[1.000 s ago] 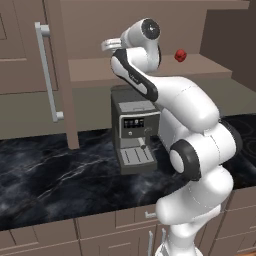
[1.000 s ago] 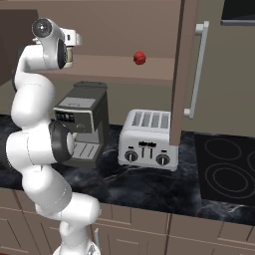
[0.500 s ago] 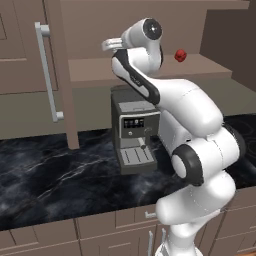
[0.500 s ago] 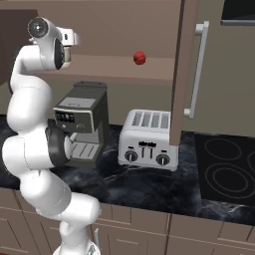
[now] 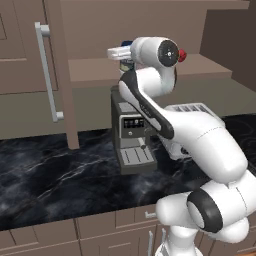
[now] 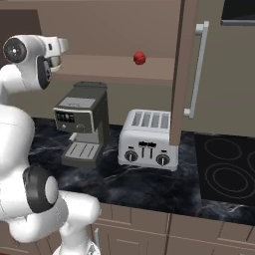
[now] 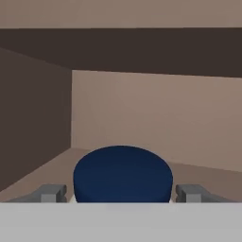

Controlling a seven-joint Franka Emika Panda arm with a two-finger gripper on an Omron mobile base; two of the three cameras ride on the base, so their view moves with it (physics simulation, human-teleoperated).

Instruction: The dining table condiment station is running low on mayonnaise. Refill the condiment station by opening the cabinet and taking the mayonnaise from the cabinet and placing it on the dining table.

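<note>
Left base view: cabinet [image 5: 55, 75] doors are open, and the hand [image 5: 122, 52] is inside on the shelf above the coffee machine [image 5: 131, 132], at the mayonnaise [image 5: 127, 45] whose dark lid peeks out behind it. Right base view: red object [image 6: 140, 58] sits on the same shelf above the toaster [image 6: 148, 139], black marble desk [image 6: 149, 184] below. Hand view: fingertips [image 7: 52, 193] straddle the blue lid, spread apart and not yet clenched, so I judge the opening done, with grasp, lift-out and carry to the dining table left.

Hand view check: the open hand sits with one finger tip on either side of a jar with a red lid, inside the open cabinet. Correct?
Not quite: the lid is dark blue, not red. The hand view shows the mayonnaise between the tips of the open hand, inside the cabinet. The red thing is a separate small object further along the shelf, in the right base view.
</note>
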